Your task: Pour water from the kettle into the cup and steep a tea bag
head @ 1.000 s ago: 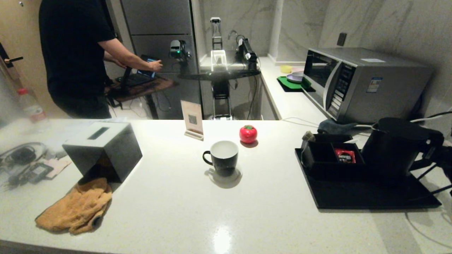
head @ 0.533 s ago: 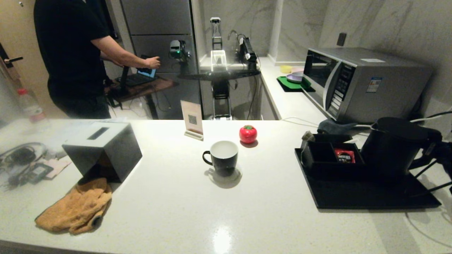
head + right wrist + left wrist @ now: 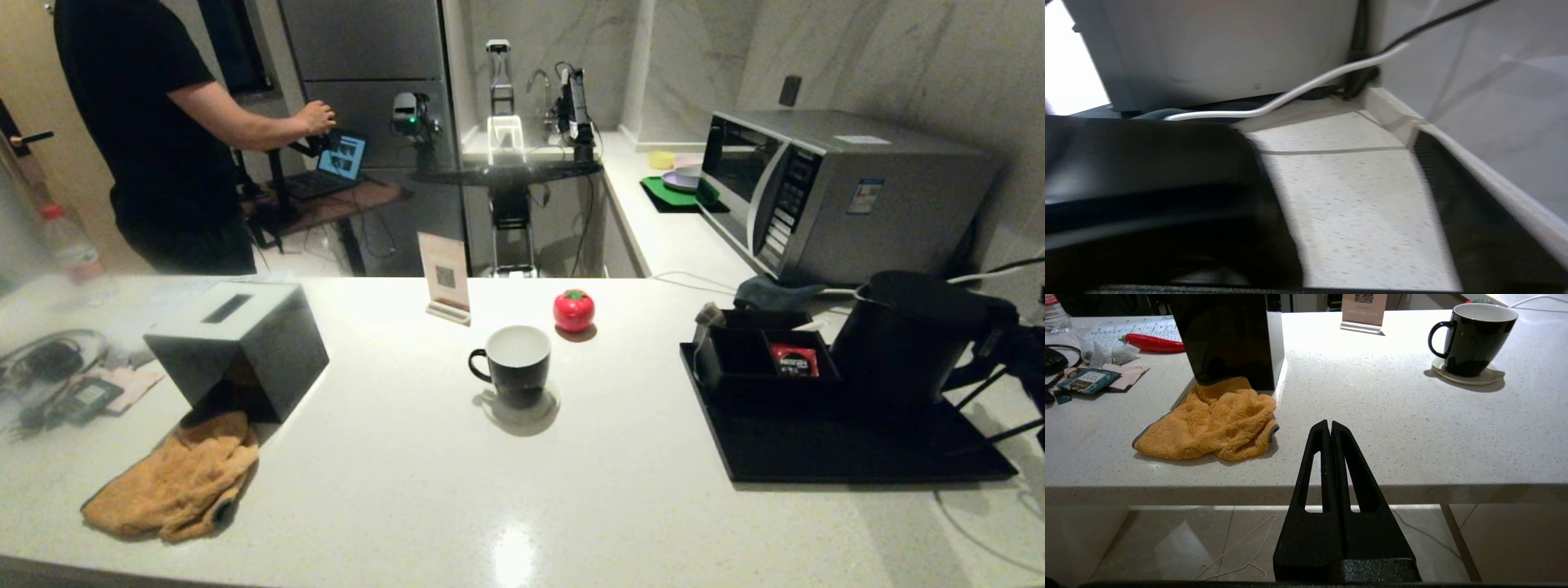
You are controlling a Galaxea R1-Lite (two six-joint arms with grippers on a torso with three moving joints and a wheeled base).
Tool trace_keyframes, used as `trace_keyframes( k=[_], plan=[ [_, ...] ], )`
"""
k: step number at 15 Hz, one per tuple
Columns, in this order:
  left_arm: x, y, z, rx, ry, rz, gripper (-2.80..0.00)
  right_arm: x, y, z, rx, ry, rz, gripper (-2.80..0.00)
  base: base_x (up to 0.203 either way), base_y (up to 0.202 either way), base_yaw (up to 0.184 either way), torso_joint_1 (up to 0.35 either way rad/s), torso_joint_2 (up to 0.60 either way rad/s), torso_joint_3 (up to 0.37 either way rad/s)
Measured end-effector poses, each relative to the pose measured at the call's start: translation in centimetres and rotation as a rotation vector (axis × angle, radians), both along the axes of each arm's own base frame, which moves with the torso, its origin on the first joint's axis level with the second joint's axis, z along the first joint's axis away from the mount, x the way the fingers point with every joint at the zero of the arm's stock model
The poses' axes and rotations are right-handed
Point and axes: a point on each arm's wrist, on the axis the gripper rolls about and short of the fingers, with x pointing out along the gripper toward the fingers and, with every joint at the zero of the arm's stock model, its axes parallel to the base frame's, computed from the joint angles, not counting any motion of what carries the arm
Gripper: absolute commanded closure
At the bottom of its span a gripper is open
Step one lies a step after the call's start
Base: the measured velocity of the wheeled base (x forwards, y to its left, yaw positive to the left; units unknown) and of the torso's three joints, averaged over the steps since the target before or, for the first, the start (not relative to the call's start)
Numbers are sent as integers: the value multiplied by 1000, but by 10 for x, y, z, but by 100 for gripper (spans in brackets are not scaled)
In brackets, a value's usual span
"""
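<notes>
The cup [image 3: 513,365] stood on a coaster near the middle of the counter [image 3: 571,490], its handle to the left, with a red tomato-shaped thing [image 3: 574,310] just beyond it. Far right, the kettle [image 3: 914,339] sat on a black tray [image 3: 849,457] beside a box [image 3: 755,359] holding a red sachet [image 3: 794,359], and the tea bag [image 3: 709,314] hung at the box's far-left corner. The right gripper [image 3: 1008,343] was at the kettle's handle on its right side, whether its fingers gripped it could not be told, while the left gripper [image 3: 1329,425] hung above counter level just off the near edge, fingers closed on nothing.
</notes>
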Motion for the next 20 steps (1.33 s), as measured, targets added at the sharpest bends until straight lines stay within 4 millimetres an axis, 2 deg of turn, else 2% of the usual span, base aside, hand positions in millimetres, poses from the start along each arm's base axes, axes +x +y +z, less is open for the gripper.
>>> trace_keyframes(
  k=[14,20],
  plan=[
    [0,0,0,0,0,0,0,-4,11,1,6,17,14,0,0,0,0,0,0,0],
    [0,0,0,0,0,0,0,-15,20,14,10,5,29,0,0,0,0,0,0,0]
  ],
)
